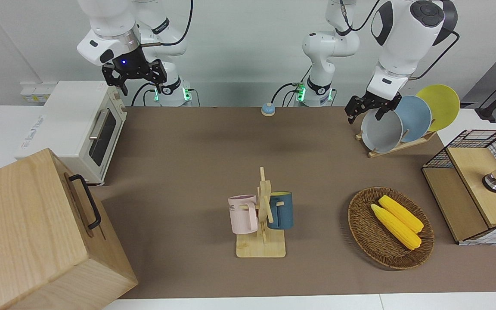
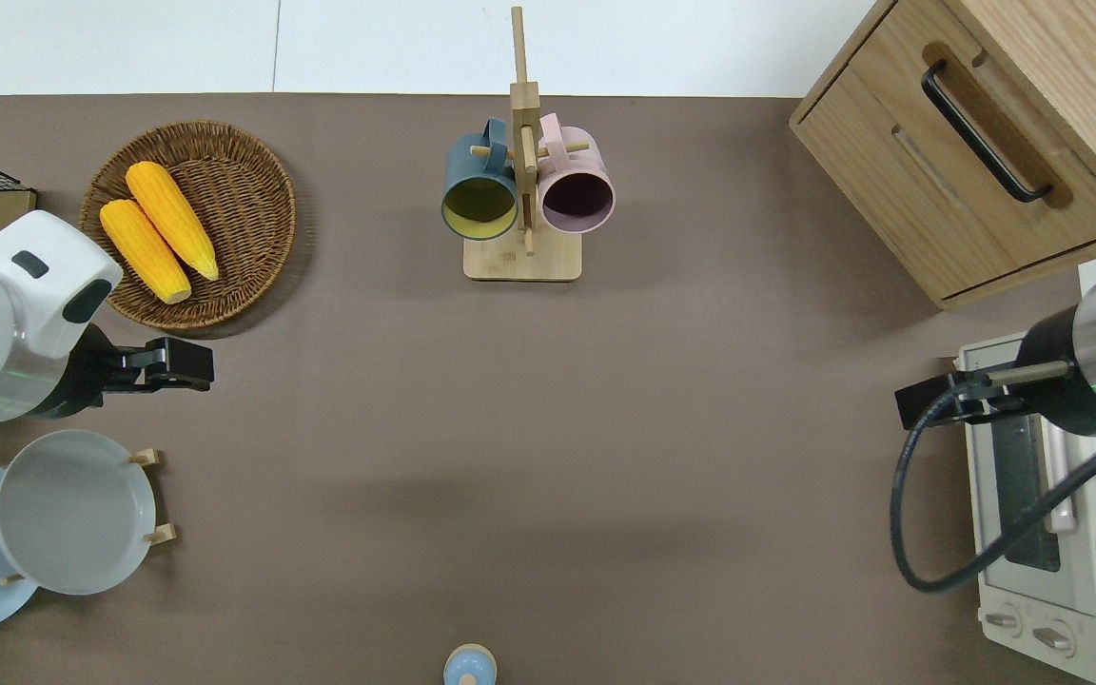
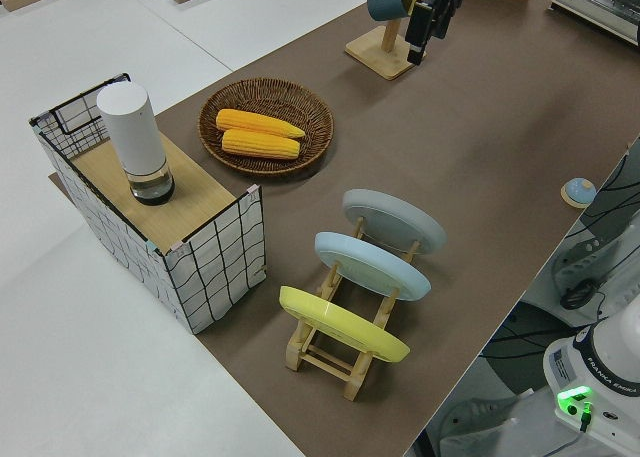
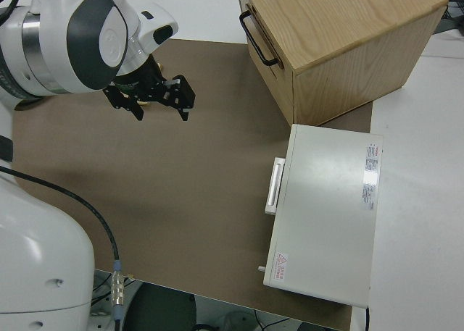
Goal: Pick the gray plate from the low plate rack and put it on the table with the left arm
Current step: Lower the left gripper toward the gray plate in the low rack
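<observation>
The gray plate [image 1: 381, 131] stands slanted in the slot of the low plate rack [image 1: 403, 145] that is farthest from the robots, at the left arm's end of the table [image 1: 187, 150]. It also shows in the overhead view [image 2: 72, 509] and the left side view [image 3: 393, 220]. My left gripper [image 1: 366, 114] is open and empty. In the overhead view it [image 2: 177, 364] hangs over the mat between the plate and the basket, not touching the plate. My right gripper [image 4: 152, 106] is open and parked.
A light blue plate [image 1: 416, 116] and a yellow plate [image 1: 439, 105] fill the other rack slots. A wicker basket [image 1: 360, 224] with two corn cobs, a wire crate [image 1: 467, 172], a mug stand [image 1: 263, 215], a wooden cabinet [image 1: 37, 232] and a toaster oven [image 1: 80, 125] also stand on the table.
</observation>
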